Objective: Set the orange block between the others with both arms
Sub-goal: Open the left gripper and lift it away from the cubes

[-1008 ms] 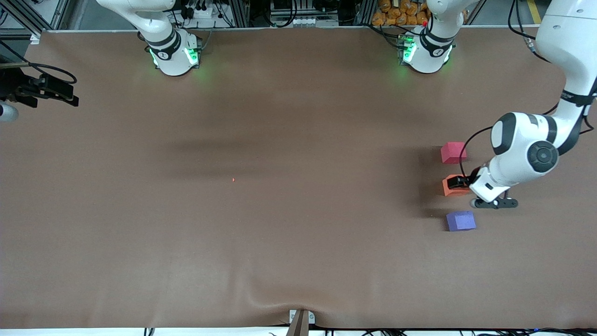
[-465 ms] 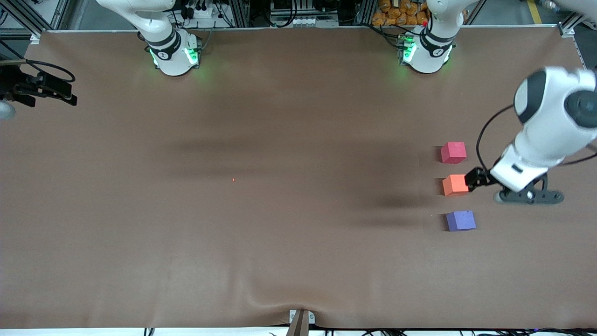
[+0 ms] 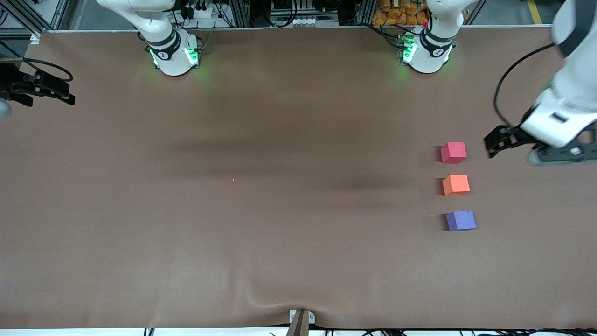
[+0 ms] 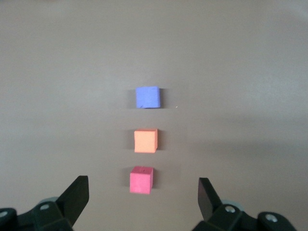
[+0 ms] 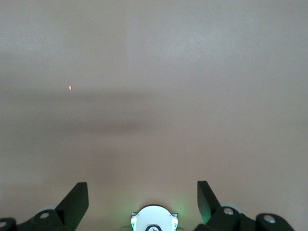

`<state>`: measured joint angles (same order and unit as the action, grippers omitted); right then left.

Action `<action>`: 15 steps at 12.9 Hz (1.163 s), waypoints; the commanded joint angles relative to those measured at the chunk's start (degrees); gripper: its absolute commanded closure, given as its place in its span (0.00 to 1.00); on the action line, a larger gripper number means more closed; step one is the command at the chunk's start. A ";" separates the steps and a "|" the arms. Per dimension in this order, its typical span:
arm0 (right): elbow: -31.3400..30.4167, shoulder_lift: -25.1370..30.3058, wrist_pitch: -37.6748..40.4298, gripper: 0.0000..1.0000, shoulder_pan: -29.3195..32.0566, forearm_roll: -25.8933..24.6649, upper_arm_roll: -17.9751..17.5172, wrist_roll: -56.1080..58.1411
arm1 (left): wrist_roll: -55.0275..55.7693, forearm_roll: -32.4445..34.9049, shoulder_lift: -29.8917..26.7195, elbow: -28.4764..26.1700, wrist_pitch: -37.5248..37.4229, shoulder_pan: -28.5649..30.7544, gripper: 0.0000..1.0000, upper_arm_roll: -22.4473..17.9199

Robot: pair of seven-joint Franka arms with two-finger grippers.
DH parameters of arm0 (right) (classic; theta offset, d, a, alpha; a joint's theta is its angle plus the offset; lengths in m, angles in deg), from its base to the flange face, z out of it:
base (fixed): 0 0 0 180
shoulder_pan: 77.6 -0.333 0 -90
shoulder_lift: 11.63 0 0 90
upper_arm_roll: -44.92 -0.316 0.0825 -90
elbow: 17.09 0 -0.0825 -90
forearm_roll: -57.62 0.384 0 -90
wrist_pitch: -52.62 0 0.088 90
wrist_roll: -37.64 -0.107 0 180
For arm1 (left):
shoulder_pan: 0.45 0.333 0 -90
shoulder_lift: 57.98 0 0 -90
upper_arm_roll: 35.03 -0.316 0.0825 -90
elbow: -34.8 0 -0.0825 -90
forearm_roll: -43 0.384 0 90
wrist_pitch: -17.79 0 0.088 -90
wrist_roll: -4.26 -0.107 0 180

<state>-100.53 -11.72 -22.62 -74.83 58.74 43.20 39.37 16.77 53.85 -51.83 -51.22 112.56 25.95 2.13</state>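
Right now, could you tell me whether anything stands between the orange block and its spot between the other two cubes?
Nothing does: the orange block already sits between the red-pink cube and the purple-blue cube.

Even overhead light leaves soft, smeared shadows across the brown table (image 3: 280, 256), and the left arm (image 3: 566, 107) shows motion blur.

A brown cloth (image 3: 280, 140) covers the table (creased at its near edge); aluminium framing (image 3: 242, 11) above.
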 commanded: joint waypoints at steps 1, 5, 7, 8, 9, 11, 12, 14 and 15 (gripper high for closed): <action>0.82 0.17 0.53 0.00 -0.30 -0.24 0.14 0.56 | -0.73 -4.50 -2.19 2.88 -3.45 -9.81 0.00 -11.78; 0.82 0.17 0.45 0.00 -0.30 -0.15 0.14 0.56 | -2.92 -11.03 -3.16 2.53 -5.55 -14.68 0.00 -19.73; 0.82 0.17 0.53 0.00 -0.21 -0.24 0.14 0.56 | -2.92 -11.46 -4.56 2.44 -8.97 -18.72 0.00 -23.86; 0.91 0.17 0.53 0.00 -0.13 -0.24 0.14 0.56 | -2.84 -12.25 -4.83 2.44 -9.77 -20.57 0.00 -26.15; 0.91 0.17 0.53 0.00 -0.04 -0.15 0.14 0.56 | -2.75 -13.56 -5.01 2.44 -10.56 -22.07 0.00 -28.17; 0.91 0.17 0.53 0.00 -0.21 -0.15 0.14 0.56 | -2.31 -14.54 -6.58 0.96 -10.57 -25.23 0.00 -32.13; 0.91 0.17 0.45 0.00 -0.30 -0.24 0.14 0.56 | -1.44 -14.54 -8.42 -0.97 -10.57 -26.47 0.00 -32.84; 0.91 0.17 0.44 0.00 -0.13 -0.24 0.14 0.56 | -0.20 -14.54 -10.28 -3.09 -10.57 -28.40 0.00 -33.46; 0.91 0.17 0.53 0.00 -0.13 -0.50 0.14 0.56 | -0.20 -14.46 -11.76 -4.67 -10.57 -30.07 0.00 -35.12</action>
<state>-100.33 -11.72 -22.62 -74.83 58.75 43.20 39.38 15.78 40.35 -59.61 -51.68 101.92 -1.29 -30.41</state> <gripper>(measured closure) 0.000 0.000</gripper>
